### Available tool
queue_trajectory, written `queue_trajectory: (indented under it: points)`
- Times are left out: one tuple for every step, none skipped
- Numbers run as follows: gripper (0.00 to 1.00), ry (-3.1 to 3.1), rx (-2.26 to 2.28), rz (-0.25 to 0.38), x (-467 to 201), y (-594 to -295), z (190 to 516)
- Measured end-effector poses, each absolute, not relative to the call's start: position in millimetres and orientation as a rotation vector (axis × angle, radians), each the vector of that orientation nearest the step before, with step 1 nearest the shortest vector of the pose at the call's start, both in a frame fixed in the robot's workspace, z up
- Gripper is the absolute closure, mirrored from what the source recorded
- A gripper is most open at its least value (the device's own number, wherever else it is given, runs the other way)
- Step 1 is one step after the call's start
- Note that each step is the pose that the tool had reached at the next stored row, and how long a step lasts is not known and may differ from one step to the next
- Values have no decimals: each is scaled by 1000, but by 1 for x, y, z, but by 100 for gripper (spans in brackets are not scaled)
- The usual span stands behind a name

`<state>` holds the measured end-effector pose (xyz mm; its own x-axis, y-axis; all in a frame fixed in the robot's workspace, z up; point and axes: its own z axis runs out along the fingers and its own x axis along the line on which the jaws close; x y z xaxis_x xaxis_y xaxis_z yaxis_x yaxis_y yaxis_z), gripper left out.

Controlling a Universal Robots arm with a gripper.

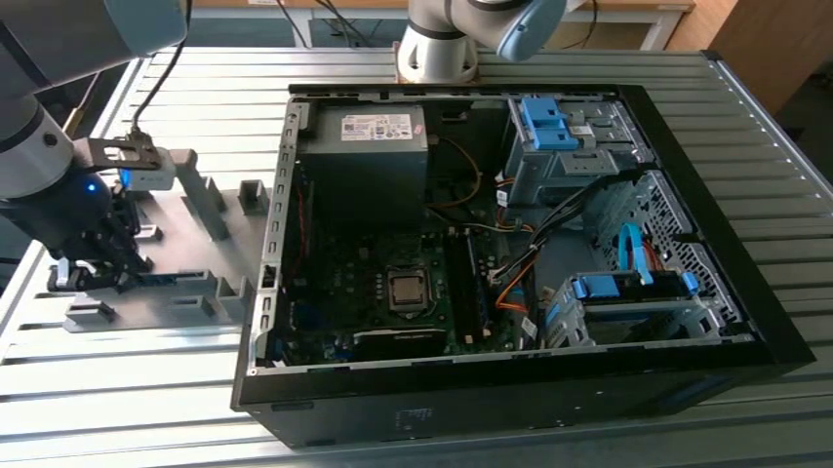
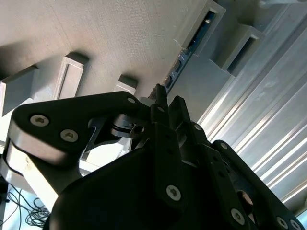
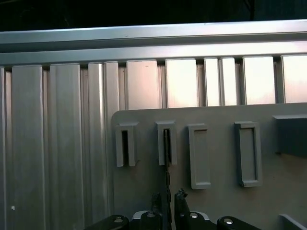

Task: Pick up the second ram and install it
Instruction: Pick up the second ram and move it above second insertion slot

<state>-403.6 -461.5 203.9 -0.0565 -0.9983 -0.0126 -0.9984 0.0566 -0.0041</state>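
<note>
— Where is the ram (image 3: 167, 165) found?
— It is seen standing on edge on the holder (image 3: 220, 201), with one end seated in a slotted block (image 3: 160, 143). Its long axis is laid along the holder, pointing from that block to the gripper (image 3: 168, 197).
— How is the gripper set?
— Narrowly parted. The ram is straddled, with a slim gap seen on each side.

The exterior view looked steeply down from above on the case (image 1: 521, 390), the surface (image 1: 729, 97) and, at the exterior view's left, the plate (image 1: 195, 258) and gripper (image 1: 92, 273). Both wrist views sat close to the plate, looking past the gripper: the first squarely, the second obliquely. All three views shared the plate.
</note>
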Motion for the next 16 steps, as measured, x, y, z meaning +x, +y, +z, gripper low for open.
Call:
queue_trajectory:
  points:
    - [75, 2274, -2150, 9, -404, -462, 203]
    - [75, 2274, -2151, 9, -404, -462, 202]
    - [75, 2272, -2153, 9, -404, -462, 201]
    - [75, 2268, -2157, 9, -404, -462, 201]
    - [75, 2264, -2161, 9, -404, -462, 200]
    - [75, 2260, -2166, 9, -404, -462, 200]
    - [75, 2257, -2169, 9, -404, -461, 199]
    - [75, 2255, -2170, 9, -404, -461, 198]
    - [75, 2254, -2171, 9, -404, -461, 198]
    - [75, 2254, -2171, 9, -404, -461, 197]
    - [75, 2253, -2171, 10, -404, -461, 197]
    - [75, 2253, -2171, 10, -404, -460, 196]
    - [75, 2253, -2171, 10, -404, -460, 195]
    - [75, 2253, -2171, 10, -404, -460, 194]
    - [75, 2253, -2171, 11, -404, -460, 194]
    - [75, 2253, -2171, 11, -404, -460, 193]
